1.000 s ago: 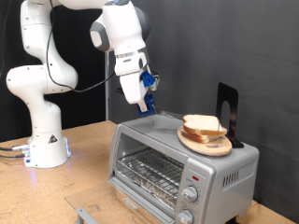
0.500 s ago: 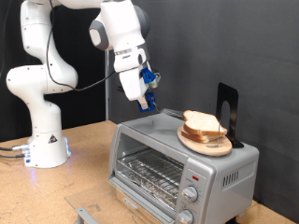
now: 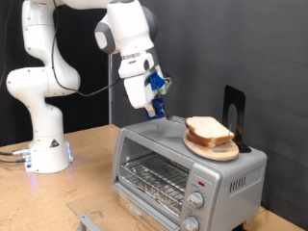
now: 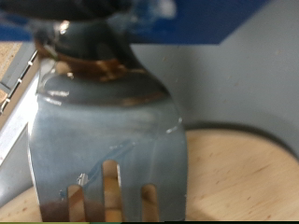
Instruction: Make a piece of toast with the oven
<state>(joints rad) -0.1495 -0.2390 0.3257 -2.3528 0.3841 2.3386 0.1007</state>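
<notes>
I have the gripper (image 3: 154, 104) hanging in the upper middle of the exterior view, above the back left corner of the oven (image 3: 188, 171) and to the left of the bread. In the wrist view a metal spatula (image 4: 105, 131) with slots in its blade fills the frame, its neck running up between the fingers, so I judge the pincer to be closed around that tool's handle; in the exterior view the tool's blade shows between the gripper and the bread. The piece of toast (image 3: 209, 128) sits with a second slice (image 3: 216, 142) on a round wooden plate (image 3: 210, 148) resting on the oven's roof, right of centre. The oven door looks open and the wire rack (image 3: 152, 180) inside looks bare, so I read the work as early: the tool is in hand and near the bread, but no slice has been lifted. From here the blade would have to go flat and low to slip under a slice without pushing it off the plate. The oven stands on a pale wooden tabletop (image 3: 82, 154), the arm's white base (image 3: 48, 152) is at the left, a black upright stand (image 3: 235, 117) is behind the plate, and a dark curtain (image 3: 260, 58) backs the scene.
</notes>
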